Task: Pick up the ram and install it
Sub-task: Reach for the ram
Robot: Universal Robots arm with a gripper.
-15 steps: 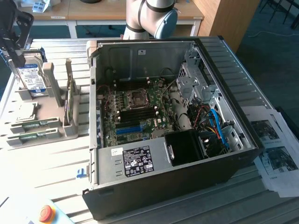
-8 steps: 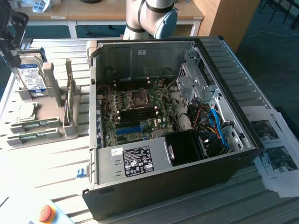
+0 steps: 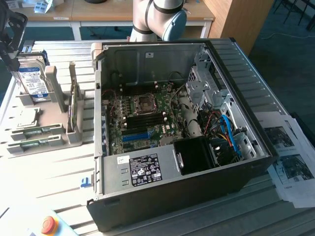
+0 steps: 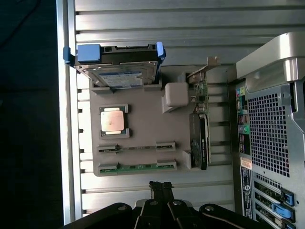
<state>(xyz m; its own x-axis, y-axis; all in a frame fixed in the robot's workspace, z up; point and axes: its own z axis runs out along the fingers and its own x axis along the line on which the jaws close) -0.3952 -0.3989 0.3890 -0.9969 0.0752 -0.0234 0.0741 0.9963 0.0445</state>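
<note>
Two ram sticks stand on edge in the slots of a grey holder point(image 4: 143, 129). One ram stick point(image 4: 137, 167) shows its green edge, and the other ram stick point(image 4: 137, 147) lies parallel beside it. In the exterior view the same ram sticks point(image 3: 35, 143) sit at the holder's near end, on the exterior view's left. My gripper point(image 4: 161, 187) hovers above the slatted table just off the ram end of the holder, fingers shut together with nothing between them. In the exterior view the gripper point(image 3: 11, 56) hangs at the far left, over the hard drive end.
The holder also carries a hard drive point(image 4: 119, 71), a CPU point(image 4: 113, 120) and an upright card point(image 4: 200, 138). The open computer case point(image 3: 182, 128) with its motherboard point(image 3: 142, 118) fills the middle. Papers point(image 3: 290, 157) lie to its right, and a red button point(image 3: 47, 225) sits near the front.
</note>
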